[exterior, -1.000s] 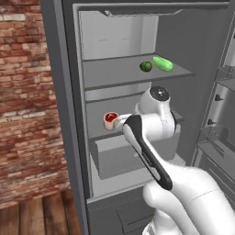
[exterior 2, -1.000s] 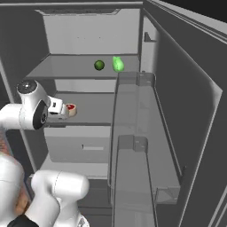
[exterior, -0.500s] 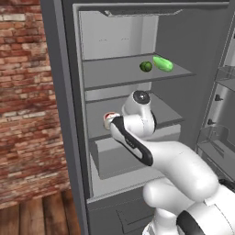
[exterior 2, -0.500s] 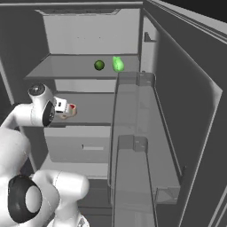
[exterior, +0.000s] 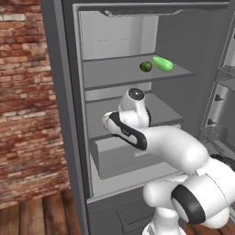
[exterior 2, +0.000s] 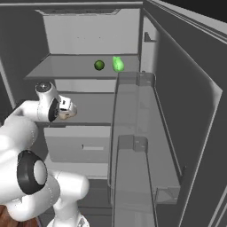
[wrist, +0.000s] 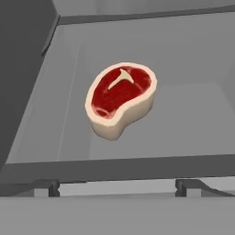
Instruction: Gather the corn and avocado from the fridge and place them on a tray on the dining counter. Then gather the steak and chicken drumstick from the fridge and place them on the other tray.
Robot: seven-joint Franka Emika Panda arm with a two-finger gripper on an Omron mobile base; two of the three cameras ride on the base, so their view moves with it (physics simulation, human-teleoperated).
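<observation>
Here the tall grey fridge [exterior: 69, 137] stood with its door swung wide, the door's grey shelf bins [exterior 2: 133, 133] empty in the right base view. On its upper shelf lay a small dark green round avocado [exterior: 146, 66] with a bright green oblong piece of produce [exterior: 163, 63] just beside it, both well above the jaws. On the middle shelf [wrist: 183, 114] lay the red raw steak with a pale fat rim and white bone [wrist: 121, 98], flat, ahead of the jaws and apart from them, toward the shelf's front edge. The white two-finger gripper [exterior 2: 66, 109] sat at that shelf's height, jaws spread wide, nothing between them. Hand view gave the steak in full; left base view had the white arm [exterior: 160, 142] covering that spot, right base view showed just a sliver by the gripper. Left base view alone showed a red brick wall [exterior: 23, 92]; both base views showed the pale drawer [exterior: 124, 158] below the jaws.
</observation>
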